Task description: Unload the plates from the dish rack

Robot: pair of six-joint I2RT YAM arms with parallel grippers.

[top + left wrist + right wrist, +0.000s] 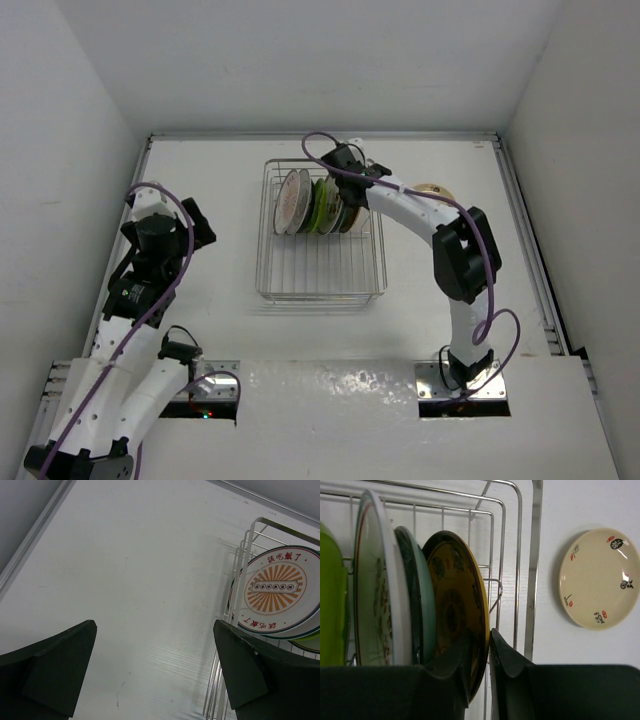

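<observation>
White table (220, 190), walled on three sides. At centre from overhead, silver wire dish rack (320, 270), long axis running 12 to 6 o'clock, its 6 o'clock half bare wire. Two arms based at the 6 o'clock edge: left folded at 9 o'clock of the rack, well apart from it; right reaching in over the rack's 3 o'clock wall.

Packed on edge at the rack's 12 o'clock end, six plates told apart across the views, faces turned to 9 and 3 o'clock, row running 9 to 3: sunburst plate (275, 590) with red characters outermost at 9 o'clock, then another white plate, lime green plate (330, 605), pale patterned plate (380, 595), teal plate (422, 595), and yellow-gold plate (455, 605) last at 3 o'clock, just inside the wire wall. One cream plate (600, 577) with red and black marks lying flat on the table at 3 o'clock, outside the rack, near it.

Right gripper (480, 639) pinched onto the yellow-gold plate's rim, one finger on each face. Left gripper (155, 625) spread wide, holding nothing, above bare table with the rack's corner at its 3 o'clock.
</observation>
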